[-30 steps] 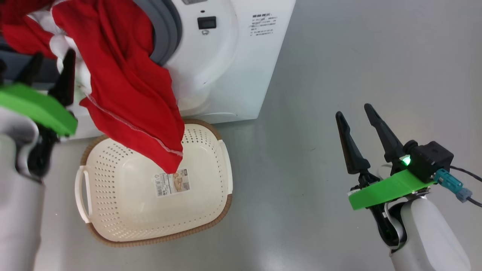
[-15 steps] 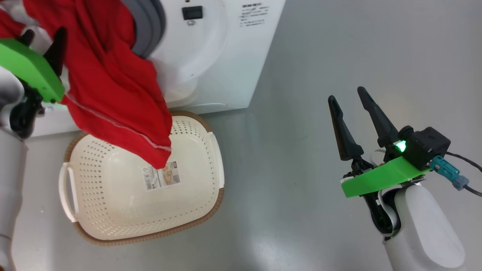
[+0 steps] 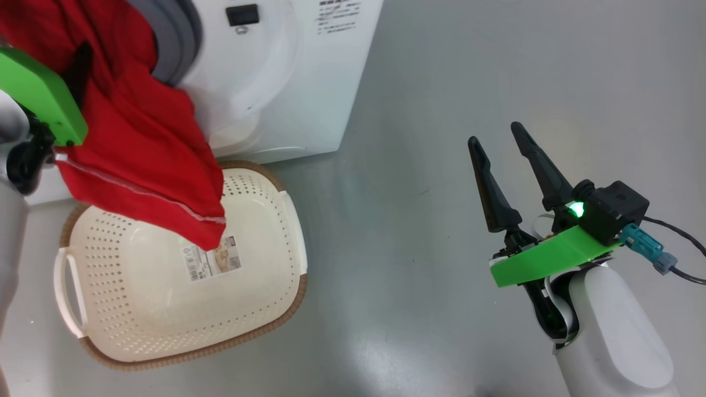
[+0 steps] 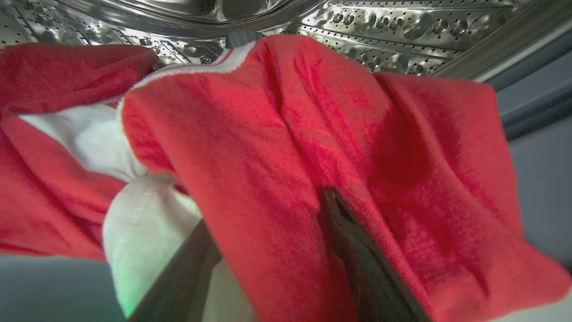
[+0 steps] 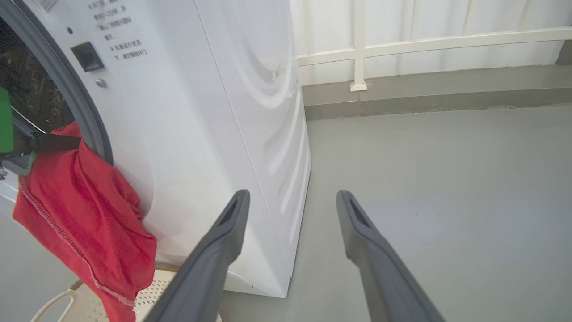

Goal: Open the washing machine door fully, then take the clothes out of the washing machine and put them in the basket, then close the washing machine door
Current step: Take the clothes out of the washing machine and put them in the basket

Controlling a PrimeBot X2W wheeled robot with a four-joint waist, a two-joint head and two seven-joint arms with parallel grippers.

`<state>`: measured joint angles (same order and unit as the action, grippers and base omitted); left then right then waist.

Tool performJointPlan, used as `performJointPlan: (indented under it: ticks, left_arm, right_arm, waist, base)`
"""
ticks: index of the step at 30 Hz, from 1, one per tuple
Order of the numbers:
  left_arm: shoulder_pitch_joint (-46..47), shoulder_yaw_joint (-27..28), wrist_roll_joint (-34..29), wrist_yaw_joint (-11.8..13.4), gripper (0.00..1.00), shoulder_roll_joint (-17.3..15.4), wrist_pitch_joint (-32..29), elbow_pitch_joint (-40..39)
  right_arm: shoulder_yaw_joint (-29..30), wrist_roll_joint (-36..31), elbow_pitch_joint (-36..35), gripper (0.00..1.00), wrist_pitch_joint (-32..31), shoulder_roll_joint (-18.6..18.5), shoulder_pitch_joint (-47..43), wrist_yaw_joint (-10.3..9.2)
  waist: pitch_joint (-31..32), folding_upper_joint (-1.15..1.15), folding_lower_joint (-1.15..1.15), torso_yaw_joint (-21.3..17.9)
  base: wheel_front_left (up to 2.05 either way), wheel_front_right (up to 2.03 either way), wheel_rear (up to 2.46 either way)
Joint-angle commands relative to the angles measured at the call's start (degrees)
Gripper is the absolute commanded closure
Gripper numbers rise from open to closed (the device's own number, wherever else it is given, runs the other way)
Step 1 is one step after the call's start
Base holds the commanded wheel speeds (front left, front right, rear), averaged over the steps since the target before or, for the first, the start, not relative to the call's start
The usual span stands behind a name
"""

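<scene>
Spilling out of the washing machine (image 3: pixel 287 82), the clothes (image 3: pixel 138 138) are hanging down its white front, red with a white stitched hem. Their lowest corner is dangling over the basket (image 3: pixel 138 309). The basket is sitting on the grey floor (image 3: pixel 441 82) right at the foot of the machine.

The left gripper (image 4: pixel 263 210) is reaching into the cloth with its jaws spread wide. Red and white folds are bunching between and around its fingers (image 4: pixel 357 250), and they are not squeezing anything that I can see. Behind the cloth the perforated steel drum (image 4: pixel 402 27) is gleaming.

The right gripper (image 3: pixel 495 134) is hovering well off to the side over bare floor, jaws apart and holding nothing.

Now the writing. A paper label (image 3: pixel 212 259) is lying on the basket's bottom, showing a barcode and a small picture, with its text too small to read. On the machine's front, beside a black latch (image 3: pixel 241 15), several lines of small dark print (image 3: pixel 336 11) are showing. In the right wrist view they look like Chinese characters (image 5: pixel 118 33), but I cannot make them out.
</scene>
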<state>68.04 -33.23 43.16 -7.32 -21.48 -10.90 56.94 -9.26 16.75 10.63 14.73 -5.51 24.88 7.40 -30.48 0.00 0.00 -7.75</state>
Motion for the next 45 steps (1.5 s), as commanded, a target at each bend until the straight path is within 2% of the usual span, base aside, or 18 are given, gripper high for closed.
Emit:
performJointPlan:
  ticks: [1,6,7,9,16,26,33,38,45]
  left_arm:
    - [2.25,0.58,0.67,-0.17,0.0,-2.85,0.69,-0.52]
    - [3.17,-2.17,2.45,-0.17,0.0,-2.96,2.24,0.82]
    - [3.24,-2.79,2.79,-0.17,0.52,-2.99,2.47,0.95]
    - [3.38,-3.94,3.74,-0.17,1.0,-3.07,2.82,1.0]
    - [3.05,-7.54,8.37,-0.17,1.0,-3.77,6.36,-0.16]
    - [-0.47,-9.09,14.74,-0.17,1.0,-4.7,18.44,-4.03]
    - [-3.94,-10.18,16.28,-0.17,1.0,-6.29,24.47,-6.96]
    - [-6.66,-8.76,16.1,-0.17,1.0,-6.7,25.81,-10.69]
    - [-14.02,2.34,9.36,-0.05,1.0,-6.48,25.88,-20.83]
  right_arm:
    - [-1.57,-0.3,-1.24,0.0,0.27,0.56,-0.17,0.09]
    - [-1.79,-0.33,-1.23,0.0,0.27,0.66,-0.06,0.09]
    - [-1.75,-0.33,-1.26,0.0,0.27,0.67,-0.07,0.09]
    - [-1.62,-0.36,-1.31,0.0,0.27,0.7,-0.1,0.09]
    - [-1.02,-0.49,-1.37,0.0,0.27,0.75,-0.12,0.09]
    - [0.04,-0.62,-1.36,0.0,0.27,0.35,-1.05,0.09]
    - [0.66,-0.56,-1.33,0.0,0.27,0.0,-1.82,0.09]
    - [1.6,-0.53,-1.45,0.0,0.27,-0.43,-2.8,0.09]
    - [2.35,-0.55,-1.6,0.0,0.27,-0.62,-3.65,0.09]
  waist:
    - [-0.05,0.0,0.0,-0.39]
    - [-0.15,0.0,0.0,-1.01]
    - [-0.21,0.0,0.0,-1.07]
    - [-0.28,0.0,0.0,-1.09]
    - [0.07,0.0,0.0,-0.4]
    - [1.79,0.0,0.0,1.72]
    - [3.08,0.0,0.0,2.94]
    - [3.92,0.0,0.0,4.37]
    - [4.92,0.0,0.0,5.52]
  base:
    - [0.0,0.0,0.0]
    - [0.0,0.0,0.0]
    - [0.0,0.0,0.0]
    - [0.0,0.0,0.0]
    - [0.0,0.0,0.0]
    - [0.0,0.0,0.0]
    - [0.0,0.0,0.0]
    - [0.0,0.0,0.0]
    - [0.0,0.0,0.0]
